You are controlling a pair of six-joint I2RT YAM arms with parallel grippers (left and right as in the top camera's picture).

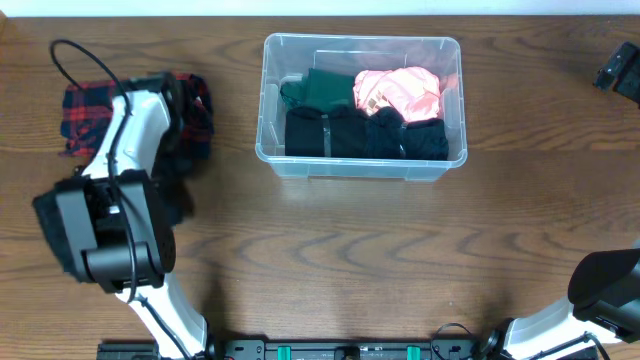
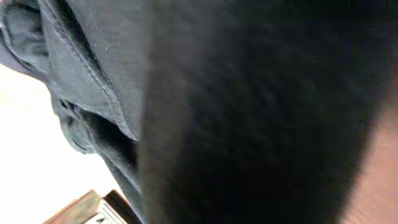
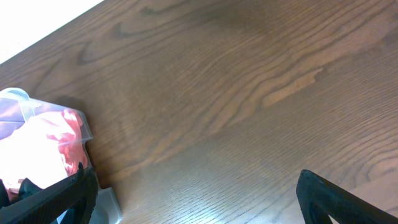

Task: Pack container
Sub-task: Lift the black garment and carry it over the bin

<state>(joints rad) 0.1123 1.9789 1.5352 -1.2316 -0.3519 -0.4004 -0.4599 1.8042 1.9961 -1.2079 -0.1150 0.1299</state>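
The clear container [image 1: 452, 60] stands at the back middle of the table. It holds a green cloth [image 1: 322, 88], a pink cloth [image 1: 400, 92] and a row of black folded clothes [image 1: 365, 136]. My left gripper [image 1: 183, 150] is moving above the clothes at the left, with its fingers hidden. A dark garment [image 2: 249, 112] fills the left wrist view, and the gripper is shut in it. My right gripper [image 3: 199, 202] hangs open over bare wood with nothing between its fingers. The container's corner [image 3: 37, 134] lies to its left.
A red plaid cloth [image 1: 85, 115] lies under and beside the left arm [image 1: 135, 125]. A black part of the right arm [image 1: 625, 68] shows at the back right edge. The table is brown wood [image 1: 400, 260].
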